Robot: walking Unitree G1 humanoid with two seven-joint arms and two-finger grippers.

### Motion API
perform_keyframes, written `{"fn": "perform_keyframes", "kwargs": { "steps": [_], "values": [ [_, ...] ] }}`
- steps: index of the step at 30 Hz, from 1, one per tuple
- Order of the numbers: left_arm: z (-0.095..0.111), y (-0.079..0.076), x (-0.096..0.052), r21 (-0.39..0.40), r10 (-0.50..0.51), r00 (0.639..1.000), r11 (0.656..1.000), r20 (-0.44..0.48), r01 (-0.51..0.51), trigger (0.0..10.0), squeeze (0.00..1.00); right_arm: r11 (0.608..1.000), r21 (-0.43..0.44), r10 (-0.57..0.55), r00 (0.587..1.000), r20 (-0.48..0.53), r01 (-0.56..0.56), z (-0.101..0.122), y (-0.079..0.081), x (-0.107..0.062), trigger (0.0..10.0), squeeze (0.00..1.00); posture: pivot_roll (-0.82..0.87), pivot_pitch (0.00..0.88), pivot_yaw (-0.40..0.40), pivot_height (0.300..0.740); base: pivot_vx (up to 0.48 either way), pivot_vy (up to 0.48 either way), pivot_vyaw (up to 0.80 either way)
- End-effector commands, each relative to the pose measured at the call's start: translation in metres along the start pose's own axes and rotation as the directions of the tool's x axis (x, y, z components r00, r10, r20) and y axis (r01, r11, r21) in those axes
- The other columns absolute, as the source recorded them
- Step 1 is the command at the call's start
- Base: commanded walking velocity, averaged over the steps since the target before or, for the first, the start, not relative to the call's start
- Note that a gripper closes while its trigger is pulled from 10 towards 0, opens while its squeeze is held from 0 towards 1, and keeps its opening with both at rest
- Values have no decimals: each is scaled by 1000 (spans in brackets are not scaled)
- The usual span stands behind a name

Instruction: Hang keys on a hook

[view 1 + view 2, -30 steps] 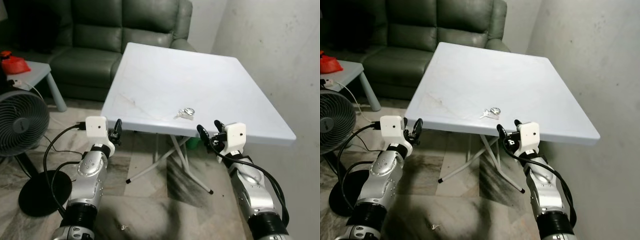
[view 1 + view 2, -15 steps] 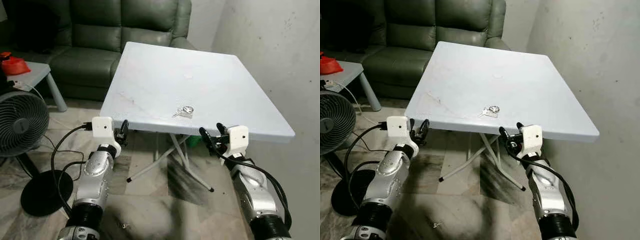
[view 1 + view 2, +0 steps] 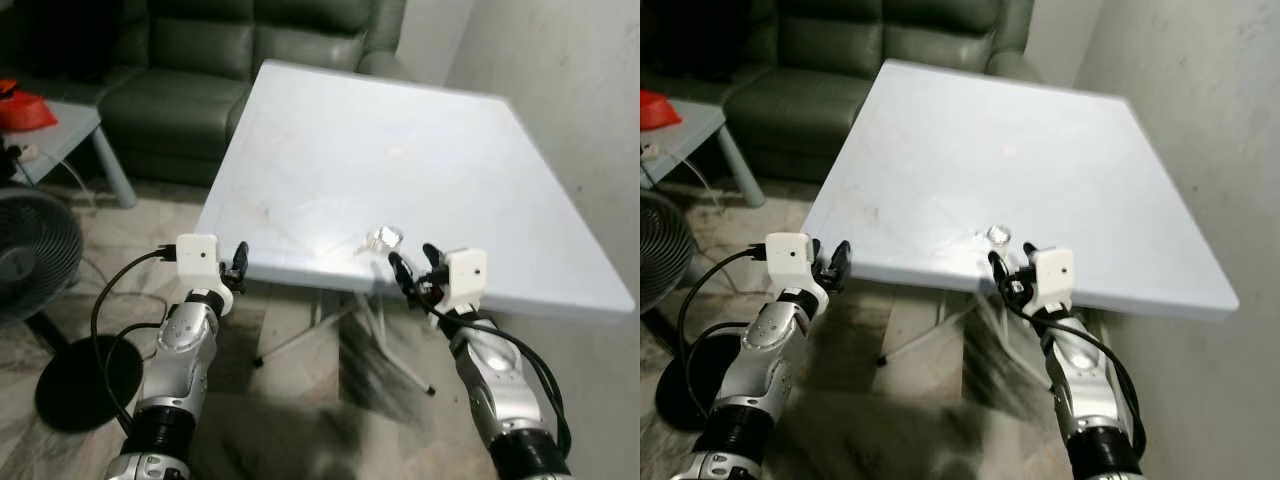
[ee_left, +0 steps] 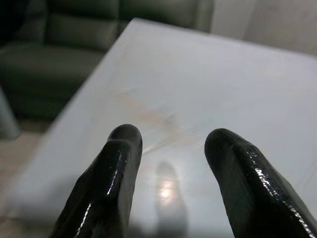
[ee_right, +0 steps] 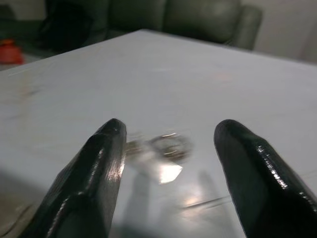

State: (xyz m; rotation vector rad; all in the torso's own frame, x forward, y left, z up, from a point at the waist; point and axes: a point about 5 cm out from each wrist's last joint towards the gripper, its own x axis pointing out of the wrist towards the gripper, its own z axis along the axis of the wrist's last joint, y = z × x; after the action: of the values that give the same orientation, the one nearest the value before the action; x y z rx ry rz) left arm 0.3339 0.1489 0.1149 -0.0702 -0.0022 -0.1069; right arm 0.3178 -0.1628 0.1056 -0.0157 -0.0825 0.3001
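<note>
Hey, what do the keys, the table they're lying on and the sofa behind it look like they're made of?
Keys: probably metal, going by the silvery glint, though they are blurred. Table: likely white plastic with a smooth, slightly glossy top that shows a light reflection and faint scuffs. Sofa: dark green leather or imitation leather, with a soft sheen on its cushions.

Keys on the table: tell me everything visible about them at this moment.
The keys are a small, shiny metallic bunch with a ring, blurred in every view, so I cannot count them. They lie flat on the white table near its front edge, with nothing else touching them. The right gripper is open and sits just short of them; the right wrist view frames the keys between its two black fingers.
</note>
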Motion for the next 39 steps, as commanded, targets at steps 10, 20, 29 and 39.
{"fn": "perform_keyframes", "kwargs": {
  "steps": [10, 20, 29, 39],
  "values": [
    [-1, -18, -1, 3, -34, 999, 999, 18, 34, 10000, 0, 1000, -1, -20, 1000, -18, 20, 0, -12, -5, 10000, 0, 76, 44, -88, 740, 0, 0, 0],
    [0, -14, -4, 7, -24, 999, 1000, 36, 23, 10000, 0, 994, -54, 92, 994, -55, -95, 5, -11, 7, 10000, 1000, 87, 56, -105, 740, 0, 0, 0],
    [0, -11, -7, 8, -15, 999, 1000, 44, 14, 10000, 0, 973, -113, 192, 978, -78, -200, 12, -5, 23, 10000, 1000, 106, 62, -124, 740, 0, 0, 0],
    [-1, -10, -10, 3, -7, 999, 1000, 38, 6, 10000, 0, 956, -92, 267, 957, -115, -278, 9, 17, 35, 10000, 0, 117, 71, -136, 740, 0, 0, 0]
  ]
}}
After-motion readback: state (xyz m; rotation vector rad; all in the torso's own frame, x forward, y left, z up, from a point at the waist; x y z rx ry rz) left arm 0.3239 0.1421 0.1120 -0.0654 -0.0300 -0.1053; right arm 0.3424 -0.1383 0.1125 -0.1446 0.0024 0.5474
